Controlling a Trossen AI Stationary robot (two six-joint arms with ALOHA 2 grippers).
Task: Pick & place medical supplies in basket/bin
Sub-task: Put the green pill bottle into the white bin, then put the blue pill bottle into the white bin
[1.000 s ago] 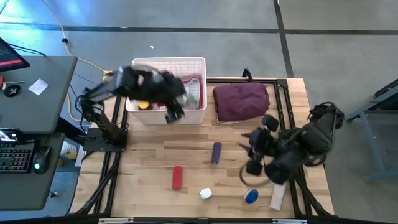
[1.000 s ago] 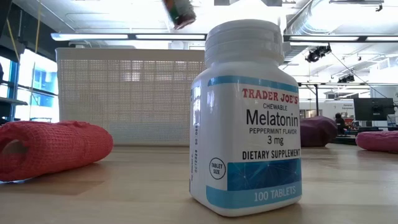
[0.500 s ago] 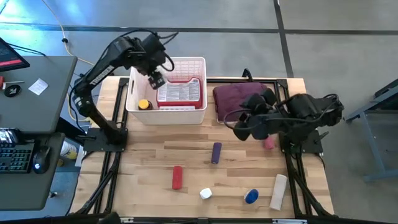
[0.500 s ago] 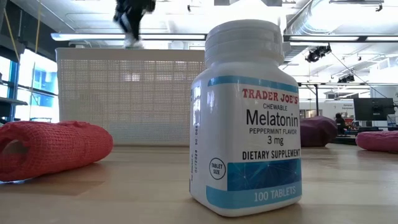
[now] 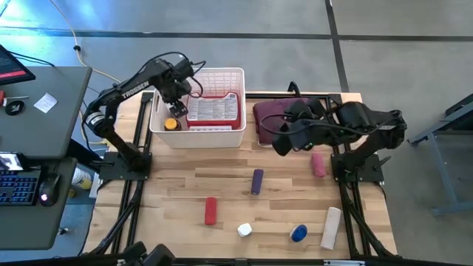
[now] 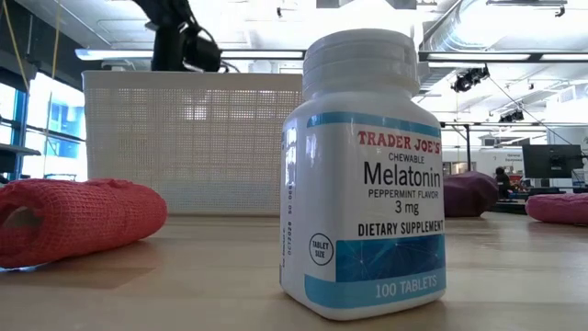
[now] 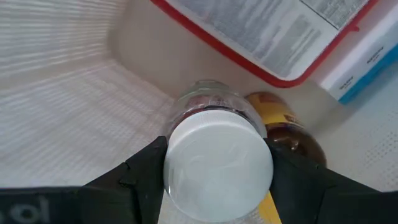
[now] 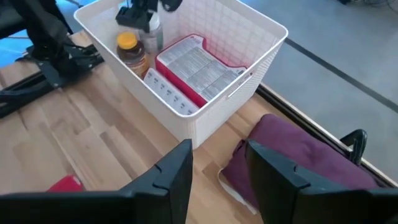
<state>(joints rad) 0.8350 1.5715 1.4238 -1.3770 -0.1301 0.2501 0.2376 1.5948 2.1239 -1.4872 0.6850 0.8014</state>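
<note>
Wooden table (image 5: pixel 170 188) under me, white basket (image 5: pixel 198 137) as landmark. High view: my left gripper (image 5: pixel 175 111) inside basket's left end, over yellow-capped bottle (image 5: pixel 171 124); red case (image 5: pixel 214 108) beside it in basket. Right gripper (image 5: pixel 283 142) just right of basket, over maroon bundle (image 5: pixel 275 118). Left wrist view: fingers (image 7: pixel 144 171) pinching clear bottle with white cap (image 7: pixel 217 163) above basket floor. Right wrist view: fingers (image 8: pixel 171 171) spread, nothing between, basket ahead

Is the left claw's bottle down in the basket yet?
In, still gripped: the left claw holds the bottle inside the basket, beside the brown bottle.
</note>
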